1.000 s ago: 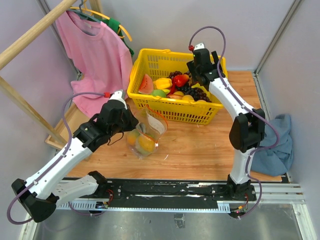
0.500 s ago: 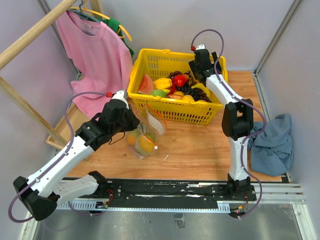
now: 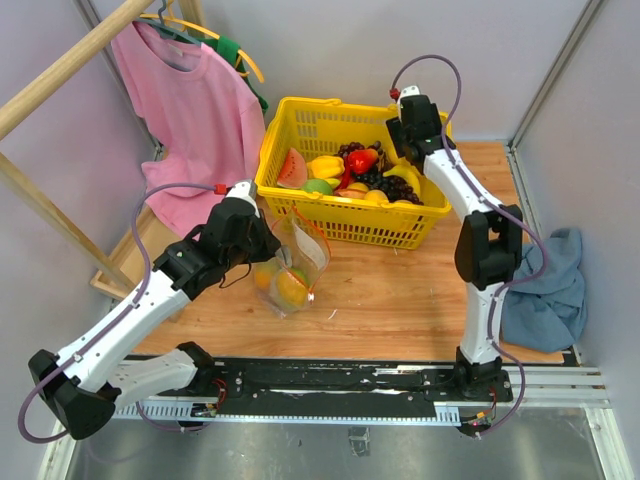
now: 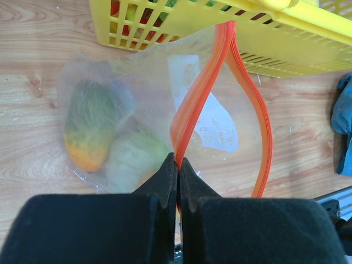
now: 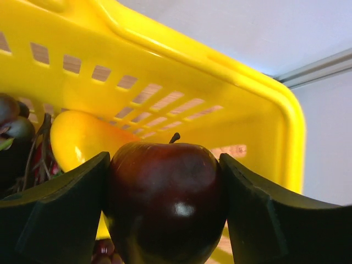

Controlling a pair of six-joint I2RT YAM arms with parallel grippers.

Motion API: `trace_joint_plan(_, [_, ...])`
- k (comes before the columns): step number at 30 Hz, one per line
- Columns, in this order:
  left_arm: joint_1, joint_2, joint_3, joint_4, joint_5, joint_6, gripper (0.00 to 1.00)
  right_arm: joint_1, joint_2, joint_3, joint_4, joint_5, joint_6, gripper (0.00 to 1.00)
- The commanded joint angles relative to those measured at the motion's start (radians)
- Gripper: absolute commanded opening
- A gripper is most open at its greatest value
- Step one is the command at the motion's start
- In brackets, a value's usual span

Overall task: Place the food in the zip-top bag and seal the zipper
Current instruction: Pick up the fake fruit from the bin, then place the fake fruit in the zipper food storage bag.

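Right wrist: right gripper (image 5: 165,212) clamps dark red apple (image 5: 165,181), unseen from top | left gripper (image 4: 177,165) pinches zipper (image 4: 199,99)

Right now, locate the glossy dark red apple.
In the right wrist view the dark red apple is held in the right gripper, at the far right corner of the yellow plastic basket.

One yellow plastic lattice basket (image 3: 370,226), one clear crinkly zip-top bag (image 4: 137,82) with one red-orange zipper strip (image 4: 193,102), one pink T-shirt (image 3: 185,110) and one crumpled blue cloth (image 3: 545,290) are in view. Of the toy food, many kinds can be seen, among them two glossy green-and-orange fruits (image 4: 91,124) inside the bag, one dark red apple (image 5: 165,198), and one watermelon slice (image 3: 290,168).
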Motion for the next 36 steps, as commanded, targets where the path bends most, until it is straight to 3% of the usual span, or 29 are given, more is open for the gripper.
trace_joint_plan(1, [0.007, 0.007, 0.002, 0.036, 0.0, 0.015, 0.0, 0.008, -0.158, -0.058, -0.011, -0.035, 0.039, 0.42])
trace_joint_plan(11, [0.007, 0.009, 0.012, 0.037, 0.003, 0.013, 0.0, 0.102, -0.434, -0.244, -0.047, -0.207, 0.155, 0.38])
trace_joint_plan(21, [0.007, -0.006, 0.025, 0.024, 0.003, -0.003, 0.0, 0.356, -0.713, -0.474, 0.042, -0.334, 0.242, 0.38])
trace_joint_plan(30, [0.007, -0.027, 0.022, 0.015, -0.004, -0.008, 0.0, 0.541, -0.775, -0.64, 0.241, -0.523, 0.324, 0.39])
trace_joint_plan(36, [0.007, -0.044, 0.011, 0.025, 0.008, -0.02, 0.0, 0.599, -0.76, -0.752, 0.413, -0.65, 0.386, 0.39])
